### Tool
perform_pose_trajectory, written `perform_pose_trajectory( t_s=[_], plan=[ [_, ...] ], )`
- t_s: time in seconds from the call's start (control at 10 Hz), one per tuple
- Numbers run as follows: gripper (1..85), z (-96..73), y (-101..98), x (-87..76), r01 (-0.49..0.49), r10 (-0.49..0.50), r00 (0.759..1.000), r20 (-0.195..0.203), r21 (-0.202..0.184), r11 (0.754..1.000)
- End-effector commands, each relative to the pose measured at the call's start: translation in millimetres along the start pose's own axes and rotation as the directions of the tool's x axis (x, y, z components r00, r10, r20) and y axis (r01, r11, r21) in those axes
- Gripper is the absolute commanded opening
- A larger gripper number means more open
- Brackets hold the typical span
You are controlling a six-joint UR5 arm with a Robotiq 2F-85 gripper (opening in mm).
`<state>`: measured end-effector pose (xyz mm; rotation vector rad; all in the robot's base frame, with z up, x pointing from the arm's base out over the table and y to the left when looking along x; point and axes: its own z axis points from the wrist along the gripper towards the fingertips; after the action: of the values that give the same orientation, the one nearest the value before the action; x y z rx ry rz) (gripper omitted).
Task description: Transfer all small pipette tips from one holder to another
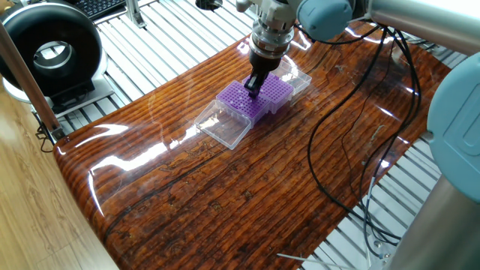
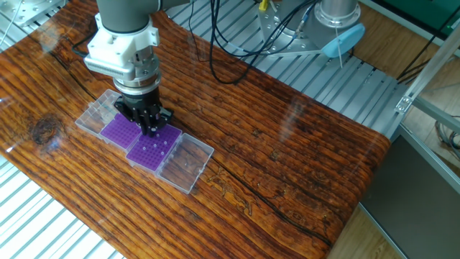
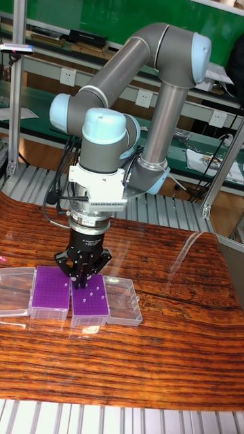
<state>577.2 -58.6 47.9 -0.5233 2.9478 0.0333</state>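
The tall fixed view shows white tips (image 3: 89, 294) in the rack (image 3: 90, 302) right of the gripper (image 3: 82, 283). The neighbouring rack (image 3: 51, 291) holds one. One fixed view hides this; whether the gripper grasps anything I cannot tell.

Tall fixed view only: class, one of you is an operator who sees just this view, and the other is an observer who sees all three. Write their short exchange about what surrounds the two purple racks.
Operator: I see the gripper low over the purple racks. Is anything else lying on the table?
Observer: Yes. In one fixed view, black cables trail across the wood, apart from the racks.
Operator: And what is beyond the table's edge?
Observer: A black ring-shaped device stands on the slatted metal bench beside the table, well away from the racks.
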Motion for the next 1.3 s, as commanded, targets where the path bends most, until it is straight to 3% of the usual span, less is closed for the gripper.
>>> perform_pose_trajectory(
  t_s=[0.0,1.2],
  plan=[
    [20.3,-3.7,1.1,1.3,-0.022,0.022,1.000,-0.005,-0.002,1.000],
    [21.0,-2.7,9.1,1.5,-0.028,0.028,1.000,-0.003,-0.006,1.000]
  ],
)
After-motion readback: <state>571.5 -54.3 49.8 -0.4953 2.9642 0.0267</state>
